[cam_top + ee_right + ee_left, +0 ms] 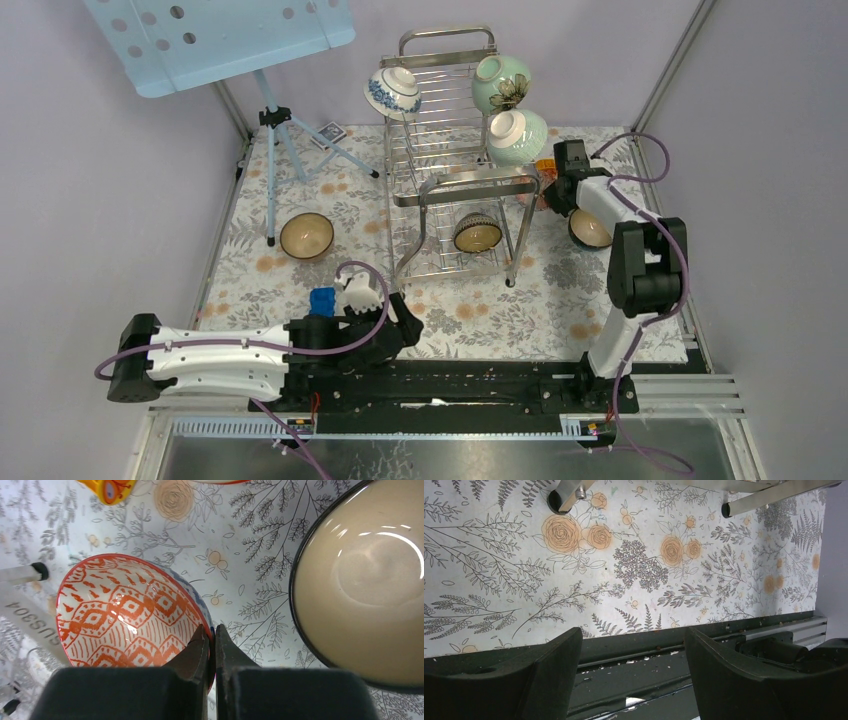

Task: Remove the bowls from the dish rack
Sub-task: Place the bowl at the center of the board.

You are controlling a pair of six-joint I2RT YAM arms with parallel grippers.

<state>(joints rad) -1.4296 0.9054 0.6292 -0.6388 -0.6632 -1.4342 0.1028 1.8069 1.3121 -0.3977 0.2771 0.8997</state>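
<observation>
We hold the red-patterned bowl [125,615] just right of the dish rack [440,170].
Our right gripper [212,640] pinches its rim; our left gripper [634,650] gapes empty at the near edge; four bowls [393,92] sit racked.

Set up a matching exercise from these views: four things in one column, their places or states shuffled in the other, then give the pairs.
Things
1. blue-and-white bowl
2. brown bowl
3. red-patterned bowl
4. left gripper

Places or states
A. open, holding nothing
B. on the dish rack's top tier
C. rim pinched by the right gripper
D. on the tablecloth, left of the dish rack

Pairs: 1-B, 2-D, 3-C, 4-A
</observation>
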